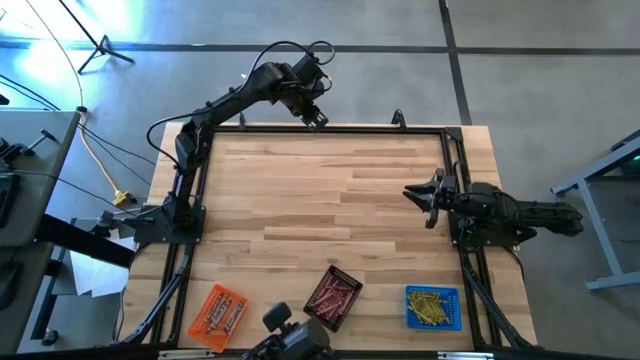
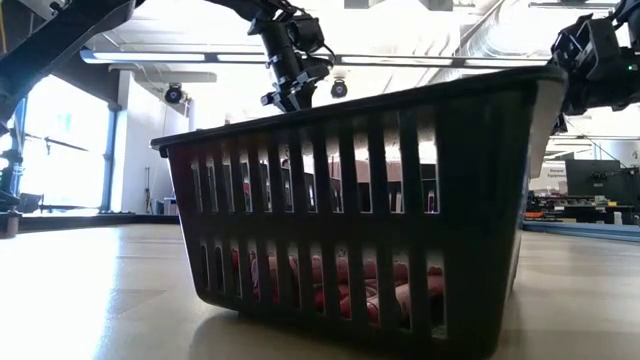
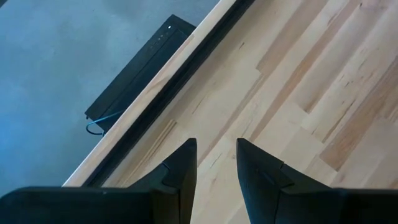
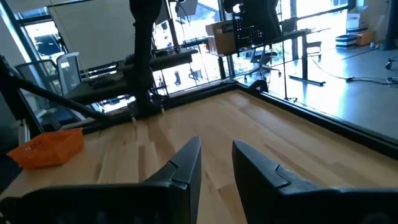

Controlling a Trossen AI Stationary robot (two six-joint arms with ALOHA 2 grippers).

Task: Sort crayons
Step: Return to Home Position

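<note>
I work over a table (image 1: 330,200) of pale wooden planks, laid in long strips with darker and lighter boards mixed. A black frame (image 1: 370,129) runs around its edges. Three square trays sit directly on the wood, all along the near edge and well apart from one another. The orange tray (image 1: 201,310) is toward my left side and turned at an angle. The black tray (image 1: 349,306) is near the middle, also turned, and its slatted walls stand upright on the wood. The blue tray (image 1: 409,308) is toward my right, square to the edge (each one has crayons (image 1: 432,306) inside it).
</note>
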